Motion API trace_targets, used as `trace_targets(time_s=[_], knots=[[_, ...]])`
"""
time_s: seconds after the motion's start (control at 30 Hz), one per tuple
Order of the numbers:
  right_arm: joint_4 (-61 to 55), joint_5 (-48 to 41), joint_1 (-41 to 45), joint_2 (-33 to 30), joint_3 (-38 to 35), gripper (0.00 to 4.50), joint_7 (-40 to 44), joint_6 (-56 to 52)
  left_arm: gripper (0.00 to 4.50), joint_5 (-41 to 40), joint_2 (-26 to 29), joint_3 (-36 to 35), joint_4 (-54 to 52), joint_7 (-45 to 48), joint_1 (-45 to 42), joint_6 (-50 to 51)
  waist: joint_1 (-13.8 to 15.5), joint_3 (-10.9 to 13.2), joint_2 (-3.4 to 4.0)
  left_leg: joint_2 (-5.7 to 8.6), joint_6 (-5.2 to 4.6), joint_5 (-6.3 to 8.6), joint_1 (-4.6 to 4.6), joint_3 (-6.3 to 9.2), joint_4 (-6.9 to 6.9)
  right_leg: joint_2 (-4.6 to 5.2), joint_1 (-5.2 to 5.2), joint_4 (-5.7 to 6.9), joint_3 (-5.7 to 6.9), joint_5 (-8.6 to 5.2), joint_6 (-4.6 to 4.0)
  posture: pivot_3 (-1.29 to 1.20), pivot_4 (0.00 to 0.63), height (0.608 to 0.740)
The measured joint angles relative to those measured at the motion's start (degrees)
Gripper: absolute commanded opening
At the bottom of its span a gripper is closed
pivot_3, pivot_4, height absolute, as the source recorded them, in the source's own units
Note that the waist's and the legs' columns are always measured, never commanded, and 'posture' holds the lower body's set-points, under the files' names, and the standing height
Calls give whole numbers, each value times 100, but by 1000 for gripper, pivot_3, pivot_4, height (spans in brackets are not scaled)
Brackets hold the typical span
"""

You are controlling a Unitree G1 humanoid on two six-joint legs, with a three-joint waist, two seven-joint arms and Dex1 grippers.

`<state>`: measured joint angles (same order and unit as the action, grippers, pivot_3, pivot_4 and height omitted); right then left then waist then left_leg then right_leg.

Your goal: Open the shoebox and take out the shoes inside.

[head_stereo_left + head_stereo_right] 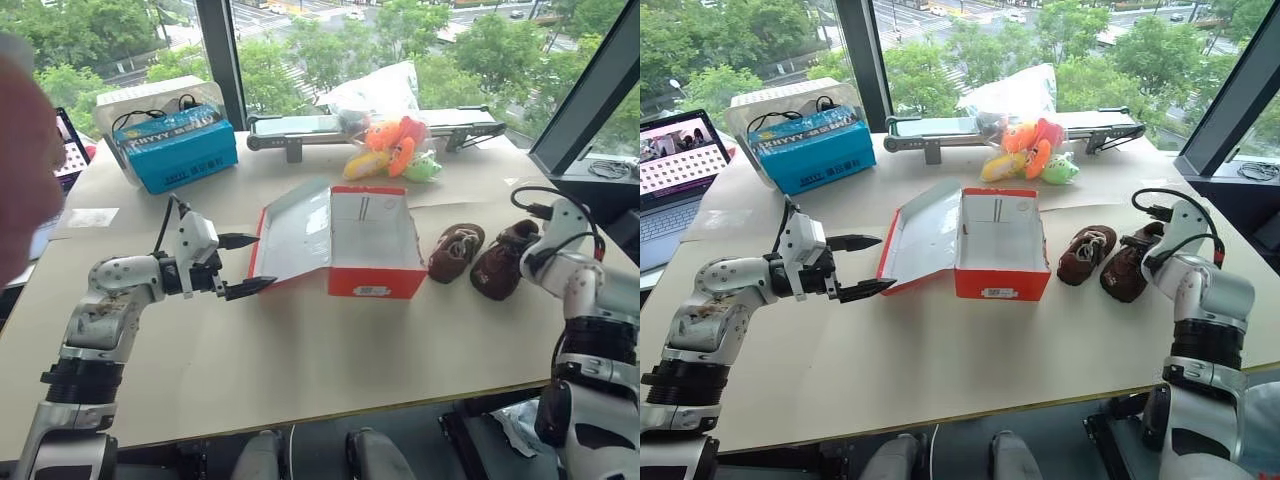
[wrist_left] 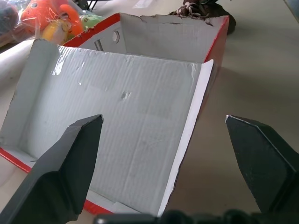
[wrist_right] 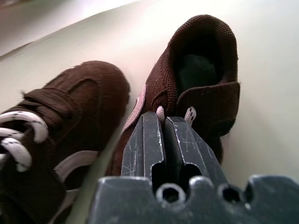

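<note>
Left eye view: tan table [image 1: 300, 370] before windows [image 1: 300, 40] overlooking trees.

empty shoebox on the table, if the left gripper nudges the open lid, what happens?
The shoebox looks empty, thin cardboard, so probably light: it would likely slide rather than resist. Its lid leans open on a hinge and would likely flop. The left gripper is open beside it.

White lettering is printed on the top of the blue box [image 1: 812, 150], behind and to the left of the shoebox [image 1: 985, 245], but only something like "YYYY" can be made out. The small white label [image 1: 999, 293] on the shoebox's near end carries print too small to be read.
</note>
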<state>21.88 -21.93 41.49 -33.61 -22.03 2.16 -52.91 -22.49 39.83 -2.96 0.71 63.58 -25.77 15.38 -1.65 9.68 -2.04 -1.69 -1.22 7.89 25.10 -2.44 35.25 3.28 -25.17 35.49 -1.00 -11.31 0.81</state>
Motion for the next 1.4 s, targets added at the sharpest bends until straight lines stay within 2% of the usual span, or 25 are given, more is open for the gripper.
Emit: trace_targets(time_s=[0.3, 0.33, 0.4, 0.57, 0.77, 0.87, 0.97, 1.03, 1.2, 1.4], knots=[[161, 84, 14, 8, -137, 12, 22, 107, 4500, -2, -72, 56, 0, -33, 0, 22, 19, 0, 0, 1, 0, 0, 0, 0, 1, 1, 0, 2, -1, 1, 0, 0, 150, 740], [84, 72, -19, 38, -186, 758, -4, 83, 4500, -2, -73, 56, 0, -33, 0, 23, 26, 0, 0, 1, 0, 0, 0, 0, 1, 1, 0, 2, 0, 1, 0, 0, 150, 740], [-321, -28, -157, 167, -409, 1336, -135, -83, 4500, -1, -76, 56, -3, -33, 0, 22, 46, 0, 0, 1, 0, 0, 0, 0, 1, 1, -1, 5, 0, 1, 0, 0, 150, 740], [-1694, -270, -347, 373, -807, 1336, -502, -905, 4500, 1, -80, 56, 1, -31, 0, 20, 65, 0, 1, 1, 0, 0, 1, 0, 3, 3, -4, 13, -1, 1, 0, 0, 150, 740], [-3062, -403, -400, 265, -1036, 1336, -678, -1750, 4500, 1, -110, 66, 11, -24, -27, 17, 74, 0, 2, 1, 0, 0, 1, 0, 6, 4, -4, 15, -1, 0, 1, 0, 150, 740], [-3723, -330, -1113, -346, -933, 1336, -404, -1849, 4500, 8, -165, 80, 62, -44, -89, -19, 132, 0, 1, 5, -1, 1, 5, 1, 6, 11, -3, 10, 6, -2, -3, 0, 150, 740], [-4416, -184, -2159, -708, -389, 1336, 67, -1579, 4500, 20, -188, 85, 145, -55, -126, -26, 128, -2, -2, 2, -4, 3, 4, 0, 7, 8, 2, 0, 5, -6, 7, 0, 150, 740], [-4686, -200, -2673, -464, -169, 1336, 293, -1398, 4500, 39, -206, 97, 146, -58, -128, -47, 69, -2, -2, -3, -4, 3, 1, -1, 16, 5, 2, 5, 2, -7, 15, 0, 150, 740], [-5207, -183, -3201, -8, -122, 1336, 490, -907, 4500, 45, -246, 161, 143, -86, -129, -52, 48, -3, 8, -13, -3, 4, 2, -2, 59, -2, 2, 32, 4, -7, 17, 0, 150, 740], [-5644, -202, -3481, 318, -106, 1336, 698, -462, 4500, 44, -519, -51, 105, -726, 112, -21, 73, -2, 7, -12, -3, 4, 4, -8, 70, 10, 5, 30, 1, -20, -7, 0, 150, 740]])
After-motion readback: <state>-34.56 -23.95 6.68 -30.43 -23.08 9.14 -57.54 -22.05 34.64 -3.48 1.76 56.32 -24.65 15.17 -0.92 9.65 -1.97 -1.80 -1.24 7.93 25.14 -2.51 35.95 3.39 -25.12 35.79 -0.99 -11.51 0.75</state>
